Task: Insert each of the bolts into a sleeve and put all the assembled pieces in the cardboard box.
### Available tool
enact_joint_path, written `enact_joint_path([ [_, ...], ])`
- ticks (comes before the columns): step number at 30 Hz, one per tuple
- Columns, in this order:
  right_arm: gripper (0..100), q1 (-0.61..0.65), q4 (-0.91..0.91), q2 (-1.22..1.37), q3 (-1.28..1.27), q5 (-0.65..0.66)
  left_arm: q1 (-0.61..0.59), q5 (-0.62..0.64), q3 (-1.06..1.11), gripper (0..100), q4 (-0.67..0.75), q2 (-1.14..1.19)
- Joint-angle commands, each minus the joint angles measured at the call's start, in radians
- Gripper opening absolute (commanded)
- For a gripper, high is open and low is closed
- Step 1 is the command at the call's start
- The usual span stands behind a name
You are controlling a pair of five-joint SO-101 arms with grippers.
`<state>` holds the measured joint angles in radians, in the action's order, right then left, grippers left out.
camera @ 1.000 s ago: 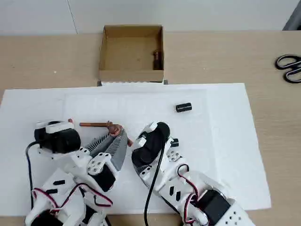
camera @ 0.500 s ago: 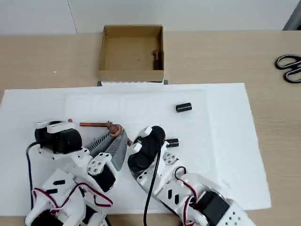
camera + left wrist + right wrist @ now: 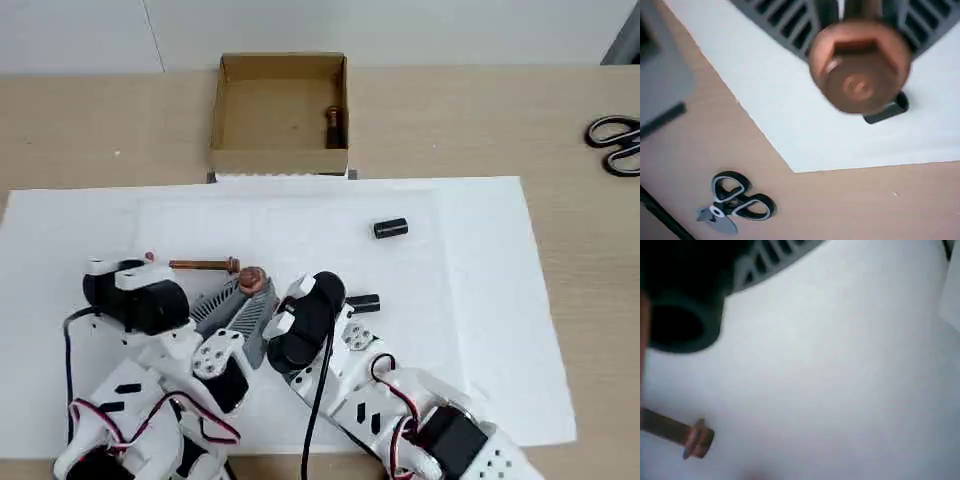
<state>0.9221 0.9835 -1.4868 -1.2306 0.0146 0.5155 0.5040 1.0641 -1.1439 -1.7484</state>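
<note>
Pinching a bolt (image 3: 858, 65) by the shank, head toward its wrist, the left tool (image 3: 250, 284) sits just beside the right tool (image 3: 358, 305), clamped on a sleeve (image 3: 680, 325), likely to line both up for mating, well apart from the box (image 3: 225, 110) holding one finished piece (image 3: 335, 125).

You are looking at a flat white paper sheet (image 3: 480, 330) on a pale tan wooden table (image 3: 470, 110). The open cardboard box (image 3: 228, 110) at upper centre is plain brown. The hex-headed metal bolt (image 3: 860, 75) and the long metal bolt (image 3: 203, 265) at left centre are copper-coloured. One short cylindrical sleeve (image 3: 391, 228) right of centre and another sleeve (image 3: 363, 302) below it are black. The pair of scissors (image 3: 615, 140) at the right edge has black handles. The left gripper (image 3: 252, 290) has dark grey fingers (image 3: 215, 300) with a slatted pattern.
</note>
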Motion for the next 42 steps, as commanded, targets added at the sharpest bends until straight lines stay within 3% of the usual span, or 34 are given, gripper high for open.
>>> enact_joint_path([
  [1, 0.4, 0.004, -0.024, -0.045, 0.014, 0.012, 0.017, -0.006, -0.01, 1, 0.008, 0.003],
  [11, 0.4, -0.022, 0.056, -0.282, -0.087, 0.015, 0.017, -0.006, -0.01, 1, 0.012, 0.003],
  [23, 0.4, -0.102, 0.054, -0.295, -0.083, 0.015, 0.017, -0.006, -0.021, 1, 0.023, 0.006],
  [42, 0.4, -0.033, 0.047, -0.295, -0.081, 0.015, 0.081, -0.006, 0.035, 1, -0.046, 0.008],
])
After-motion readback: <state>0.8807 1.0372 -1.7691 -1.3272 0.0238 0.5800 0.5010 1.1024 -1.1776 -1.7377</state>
